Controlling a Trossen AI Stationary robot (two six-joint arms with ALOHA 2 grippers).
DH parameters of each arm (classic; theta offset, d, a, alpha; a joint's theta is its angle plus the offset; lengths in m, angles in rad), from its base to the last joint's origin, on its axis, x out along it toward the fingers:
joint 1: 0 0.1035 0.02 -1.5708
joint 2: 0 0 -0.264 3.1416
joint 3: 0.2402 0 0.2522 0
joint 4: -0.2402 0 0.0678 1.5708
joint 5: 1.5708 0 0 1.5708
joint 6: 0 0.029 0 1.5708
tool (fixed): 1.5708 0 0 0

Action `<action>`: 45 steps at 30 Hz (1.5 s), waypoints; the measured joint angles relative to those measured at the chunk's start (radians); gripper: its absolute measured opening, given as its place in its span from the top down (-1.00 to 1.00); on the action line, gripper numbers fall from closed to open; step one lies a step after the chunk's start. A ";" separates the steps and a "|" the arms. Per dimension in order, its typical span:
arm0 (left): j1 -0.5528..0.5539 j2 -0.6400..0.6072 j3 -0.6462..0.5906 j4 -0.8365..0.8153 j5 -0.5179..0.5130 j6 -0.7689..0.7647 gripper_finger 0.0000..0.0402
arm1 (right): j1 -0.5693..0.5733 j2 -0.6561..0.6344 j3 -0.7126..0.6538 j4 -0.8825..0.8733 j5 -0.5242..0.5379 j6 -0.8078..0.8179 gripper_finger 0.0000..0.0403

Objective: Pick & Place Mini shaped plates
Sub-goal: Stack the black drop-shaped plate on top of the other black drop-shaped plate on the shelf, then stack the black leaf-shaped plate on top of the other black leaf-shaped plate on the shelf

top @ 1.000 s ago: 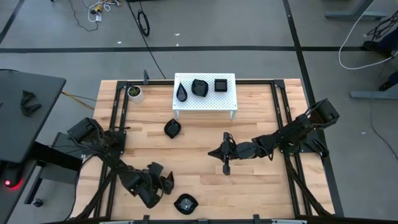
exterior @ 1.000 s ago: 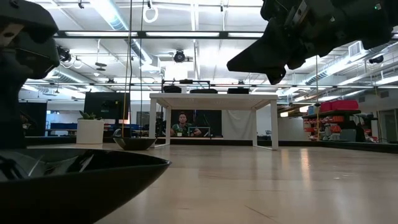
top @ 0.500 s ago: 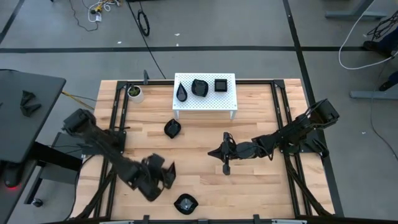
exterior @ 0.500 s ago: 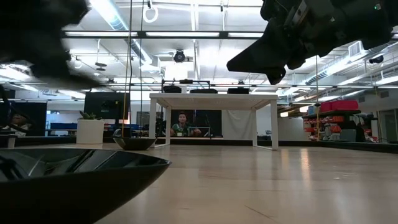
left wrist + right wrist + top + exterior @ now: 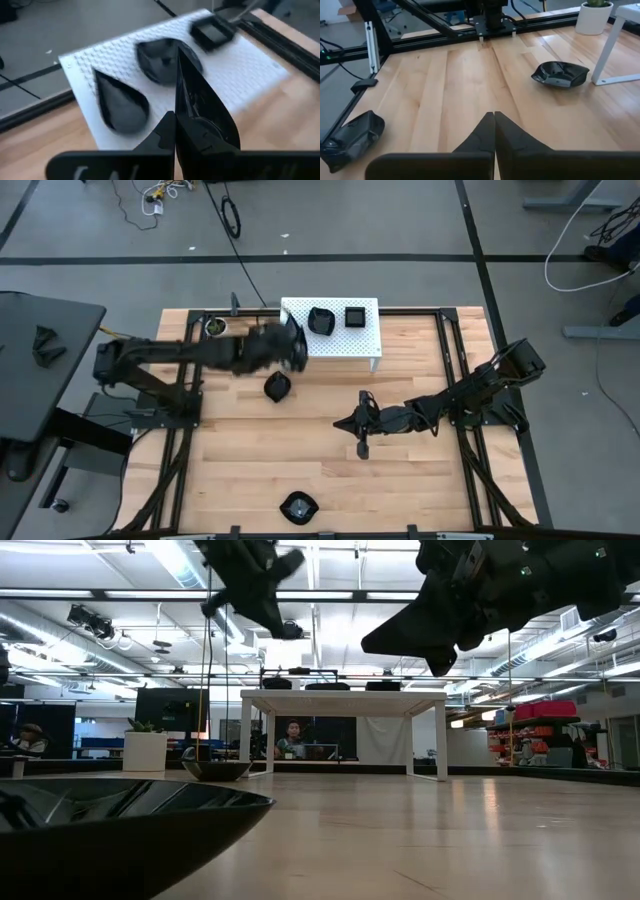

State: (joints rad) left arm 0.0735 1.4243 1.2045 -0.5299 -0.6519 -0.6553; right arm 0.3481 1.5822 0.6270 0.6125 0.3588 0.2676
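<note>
Right now the left gripper [image 5: 290, 348] hangs over the near-left corner of the little white stand [image 5: 365, 330], with its fingers [image 5: 200, 115] pressed together on a thin black plate [image 5: 192, 87] held edge-up. On the stand sit three more small black plates — a teardrop plate [image 5: 120, 102] at its left end, a rounded lobed plate [image 5: 321, 320] in the middle and a square plate [image 5: 355, 316] toward its right end. Just off the stand's front-left leg, down on the wooden surface [image 5: 420, 480], lies a rounded plate [image 5: 277, 387]; another plate [image 5: 297, 506] sits well away from the stand, at the surface's near edge. A white cup with a green plant [image 5: 216, 328] stands to the left of the stand. The right gripper [image 5: 362, 448] hovers low over the middle of the surface, in front of the stand's right end, its fingers [image 5: 492, 132] closed together on nothing.
</note>
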 joint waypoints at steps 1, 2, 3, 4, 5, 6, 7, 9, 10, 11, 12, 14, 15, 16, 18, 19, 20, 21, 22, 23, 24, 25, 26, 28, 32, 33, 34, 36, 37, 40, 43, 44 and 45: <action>0.049 0.001 0.000 0.015 0.032 0.015 0.96 | 0.000 0.000 0.000 0.000 0.000 0.006 0.99; 0.095 0.002 -0.001 0.015 0.059 0.026 0.96 | 0.000 0.000 0.000 0.001 0.000 0.011 0.99; 0.136 0.002 -0.001 0.018 0.077 0.035 0.95 | 0.000 0.000 0.000 0.001 0.000 0.012 0.99; 0.173 0.002 -0.001 0.024 0.093 0.038 0.95 | 0.000 0.000 0.000 0.001 0.000 0.012 0.99; 0.205 0.002 -0.001 0.025 0.110 0.039 0.95 | 0.000 0.000 0.000 0.002 0.000 0.012 0.99; 0.233 0.005 -0.001 0.025 0.132 0.039 0.95 | 0.000 0.000 0.000 0.002 0.000 0.012 0.99; 0.254 0.011 -0.001 0.031 0.154 0.039 0.95 | 0.000 0.000 0.000 0.002 0.000 0.012 0.99; 0.285 0.019 -0.002 0.032 0.206 0.040 0.95 | 0.000 0.000 0.000 0.002 0.000 0.012 0.99; 0.294 0.026 -0.002 0.039 0.220 0.040 0.95 | 0.000 0.000 0.000 0.002 0.000 0.012 0.99; 0.297 0.034 0.000 0.053 0.235 0.040 0.95 | 0.000 0.000 0.000 0.002 0.000 0.012 0.99; 0.303 0.038 0.000 0.050 0.250 0.041 0.95 | 0.000 0.000 0.000 0.003 0.000 0.012 0.99; 0.307 0.051 -0.001 0.033 0.251 0.057 0.94 | 0.000 0.000 0.000 0.010 0.000 0.017 0.99; 0.305 0.058 -0.001 0.039 0.254 0.059 0.94 | 0.000 0.000 0.000 0.011 0.000 0.020 0.99; 0.305 0.062 -0.001 0.036 0.253 0.062 0.94 | 0.000 0.000 0.000 0.016 -0.001 0.020 0.99; 0.305 0.066 -0.001 0.039 0.250 0.067 0.94 | 0.000 0.000 0.000 0.021 -0.001 0.020 0.99; 0.305 0.067 -0.001 0.042 0.242 0.070 0.93 | 0.000 0.000 0.000 0.021 -0.002 0.020 0.99; 0.305 0.068 -0.001 0.046 0.240 0.073 0.91 | 0.000 0.000 0.000 0.022 -0.003 0.020 0.99; 0.305 0.068 -0.001 0.044 0.238 0.073 0.89 | 0.000 0.000 0.000 0.025 -0.004 0.020 0.99; 0.305 0.069 -0.001 0.040 0.237 0.073 0.85 | 0.000 0.000 0.000 0.026 -0.006 0.020 0.99; 0.307 0.069 -0.001 0.038 0.234 0.074 0.81 | 0.000 0.000 0.000 0.026 -0.011 0.020 0.99; 0.308 0.069 -0.001 0.037 0.233 0.074 0.76 | 0.000 0.000 0.000 0.026 -0.011 0.023 0.99; 0.310 0.068 -0.001 0.034 0.233 0.075 0.71 | 0.001 0.000 0.000 0.027 -0.012 0.027 0.99; 0.311 0.068 -0.001 0.027 0.231 0.074 0.65 | 0.001 0.000 0.000 0.027 -0.012 0.034 0.99; 0.312 0.068 -0.001 0.021 0.231 0.074 0.55 | 0.001 0.000 0.000 0.027 -0.012 0.039 0.99; 0.312 0.047 -0.001 -0.012 0.252 0.090 0.41 | 0.000 0.000 0.000 0.027 -0.012 0.039 0.99; 0.311 0.037 0.000 -0.033 0.260 0.091 0.39 | 0.001 0.000 0.000 0.027 -0.012 0.039 0.99; 0.311 0.026 -0.001 -0.072 0.263 0.090 0.38 | 0.000 0.000 0.000 0.027 -0.012 0.039 0.99; 0.309 0.010 -0.001 -0.112 0.263 0.075 0.38 | 0.000 0.000 0.000 0.025 -0.011 0.039 0.99; 0.309 0.006 0.000 -0.144 0.262 0.064 0.40 | 0.000 0.000 0.000 0.025 -0.011 0.039 0.99; 0.309 0.009 -0.001 -0.185 0.270 0.059 0.49 | 0.000 0.000 0.000 0.028 -0.011 0.037 0.99; 0.309 0.027 -0.001 -0.185 0.300 0.057 0.62 | 0.000 0.000 0.000 0.036 -0.010 0.035 0.99; 0.307 0.035 -0.001 -0.177 0.303 0.057 0.66 | 0.000 0.000 0.000 0.036 -0.010 0.035 0.99; 0.305 0.041 -0.001 -0.173 0.305 0.057 0.71 | 0.000 0.000 0.000 0.037 -0.010 0.035 0.99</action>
State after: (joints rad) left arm 0.3786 1.4657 1.2034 -0.7025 -0.3468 -0.5980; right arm 0.3485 1.5826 0.6272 0.6491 0.3489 0.3023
